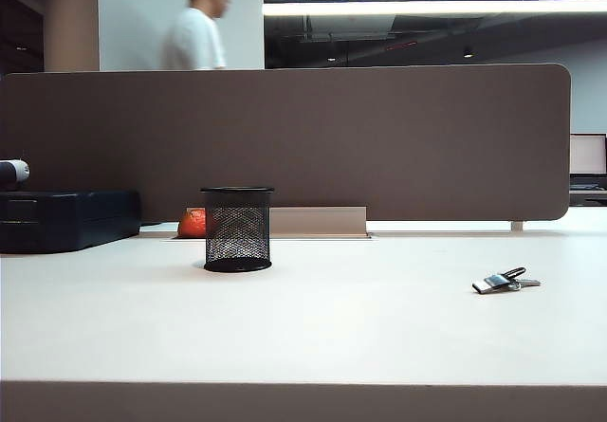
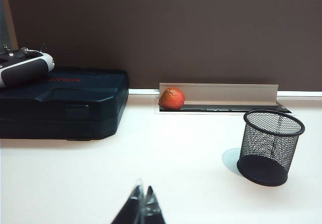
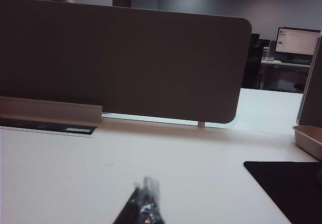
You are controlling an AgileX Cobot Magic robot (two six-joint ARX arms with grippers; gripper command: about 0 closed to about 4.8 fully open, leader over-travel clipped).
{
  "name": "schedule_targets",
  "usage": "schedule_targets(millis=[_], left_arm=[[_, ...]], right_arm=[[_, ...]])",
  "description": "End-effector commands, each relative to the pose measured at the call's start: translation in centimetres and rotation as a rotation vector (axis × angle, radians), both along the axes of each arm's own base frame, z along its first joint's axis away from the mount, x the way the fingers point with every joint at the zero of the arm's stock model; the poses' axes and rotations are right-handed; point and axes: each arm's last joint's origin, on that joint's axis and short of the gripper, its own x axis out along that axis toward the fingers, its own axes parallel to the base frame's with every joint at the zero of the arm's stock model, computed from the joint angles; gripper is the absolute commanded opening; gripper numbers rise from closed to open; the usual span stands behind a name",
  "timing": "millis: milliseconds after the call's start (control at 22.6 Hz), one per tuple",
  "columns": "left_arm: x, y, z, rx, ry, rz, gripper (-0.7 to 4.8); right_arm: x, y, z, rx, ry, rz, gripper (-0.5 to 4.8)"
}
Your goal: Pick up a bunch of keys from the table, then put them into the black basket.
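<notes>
Nothing has been picked up yet, so the job stands at its opening step: the bunch of keys (image 1: 505,282) lies flat on the table (image 1: 313,332), out toward the right side in the exterior view and well apart from the black basket (image 1: 237,229), which stands upright left of centre. Neither arm shows in the exterior view. The left claw (image 2: 143,206) appears only at the edge of its own wrist view, its dark fingertips pressed together with nothing between them, hanging over bare table with the basket ahead and off to one side. The right claw (image 3: 145,204) is likewise pinched shut on nothing, over empty table; the keys do not appear in its wrist view at all. As the keys lie on the right arm's side, the likely next move is for that claw to spread, travel over the keys and come down low, since they are thin and lie close to the surface. The keys look like hard, silvery metal with a glossy rectangular tag and a dark loop, a loose cluster that may slide or splay under a pinch. The basket is a black wire-mesh cylinder with a solid rim and base, its open mouth upward. The table is smooth, matte and off-white. Behind the basket sit a roundish orange-red fruit (image 1: 193,223) and a dark moulded plastic case (image 1: 66,219).
</notes>
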Motion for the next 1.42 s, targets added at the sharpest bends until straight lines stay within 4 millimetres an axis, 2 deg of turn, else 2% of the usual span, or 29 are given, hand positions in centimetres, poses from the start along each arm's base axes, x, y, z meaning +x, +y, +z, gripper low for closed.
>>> schedule_targets(millis=[44, 1107, 1417], left_arm=[[0.0, 0.0, 0.2, 0.003, -0.014, 0.003, -0.05], [-0.1, -0.1, 0.5, 0.006, -0.023, -0.026, -0.05], [-0.5, -0.3, 1.6, 0.016, 0.001, -0.118, -0.06]], right_arm=[[-0.1, 0.0, 0.2, 0.001, -0.019, -0.004, -0.05], [0.0, 0.0, 0.1, 0.009, 0.028, -0.002, -0.05], [-0.5, 0.0, 1.3, 0.059, 0.069, 0.011, -0.05]])
